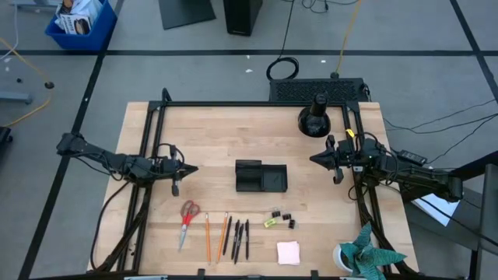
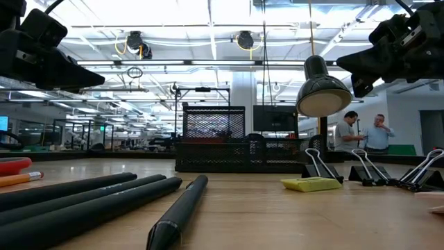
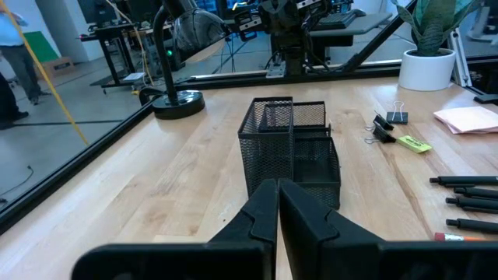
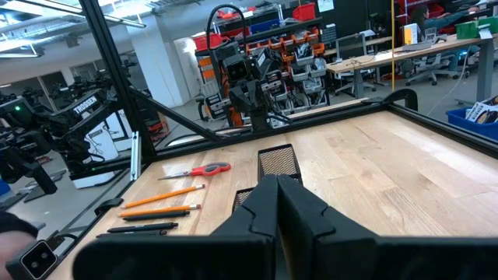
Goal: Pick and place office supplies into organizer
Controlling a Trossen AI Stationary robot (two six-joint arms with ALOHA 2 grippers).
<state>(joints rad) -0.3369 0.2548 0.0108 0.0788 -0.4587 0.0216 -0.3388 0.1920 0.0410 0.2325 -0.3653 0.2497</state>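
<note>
While unfilled, black wire-mesh organizer (image 1: 261, 176) sits rectangular.

Wooden worktop (image 1: 210, 132), bearing: mesh organizer (image 1: 261, 176), midway between left gripper (image 1: 192, 169) and right gripper (image 1: 313, 159); lamp base (image 1: 315, 122) just behind the right gripper; scissors (image 1: 187, 220), pencils (image 1: 215, 236), pens (image 1: 240, 238), binder clips (image 1: 283, 218), yellow item (image 1: 270, 222), pink sticky-note pad (image 1: 289, 252) and potted snake plant (image 1: 363, 253) along the front edge.
</note>
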